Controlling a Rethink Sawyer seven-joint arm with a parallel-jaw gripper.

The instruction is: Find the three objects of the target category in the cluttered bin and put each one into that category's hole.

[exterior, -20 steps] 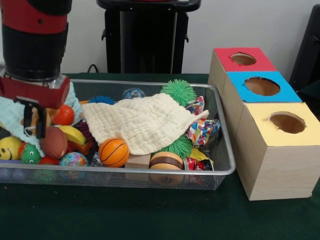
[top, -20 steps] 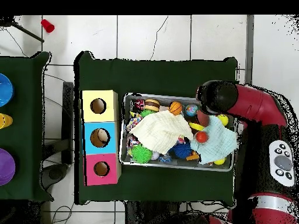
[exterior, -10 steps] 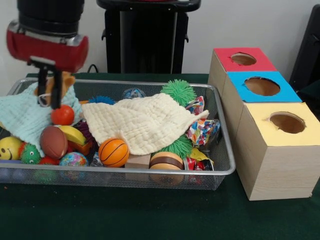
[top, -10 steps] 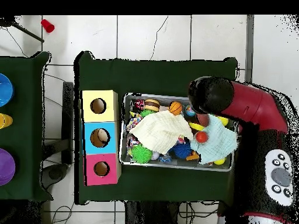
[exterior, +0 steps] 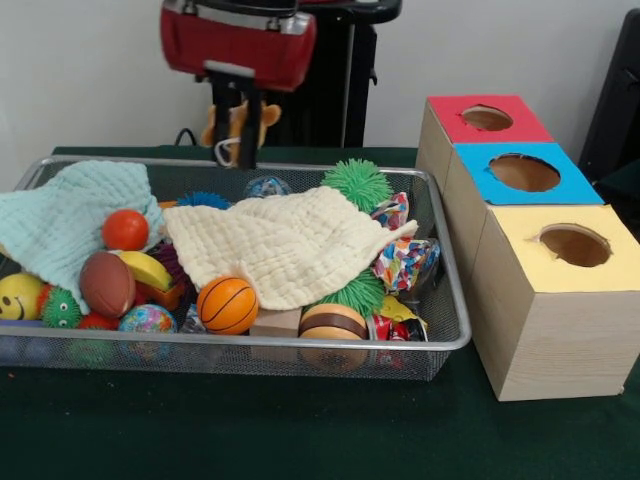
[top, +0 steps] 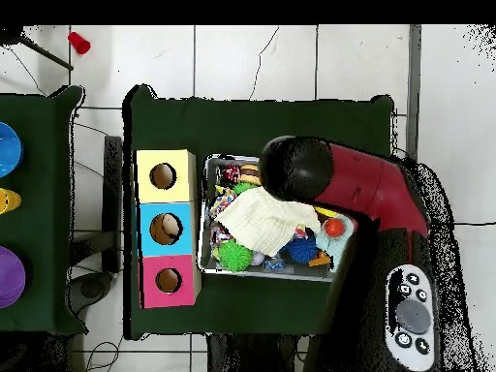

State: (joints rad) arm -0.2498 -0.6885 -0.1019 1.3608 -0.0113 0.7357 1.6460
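From where I'm sitting, the wire mesh bin (exterior: 440,300) is packed: a cream cloth (exterior: 290,245) spread over the middle, a pale blue-green cloth (exterior: 55,220) bunched at one end, and a heap of toys poking out around them. Beside it sits the row of three wooden boxes, yellow-topped box (exterior: 560,300) nearest the camera, then the blue-topped box (exterior: 520,172), then the red-topped box (exterior: 487,120), each with a round hole.

The gripper (exterior: 240,130) is up above the bin's near side, clamped on a small tan plush animal (exterior: 238,118) (looks like a teddy-ish thing, hard to say more). It's hanging clear of the clutter and well apart from the boxes.

Progress-wise, I'd call this one object picked and lifted, not yet delivered. I can't tell from the holes whether anything's already inside (the blue one in the overhead view maybe shows something pale, not sure).

Still in the bin: football (exterior: 107,284), basketball (exterior: 227,305), orange ball (exterior: 125,229), green spiky ball (exterior: 357,183).
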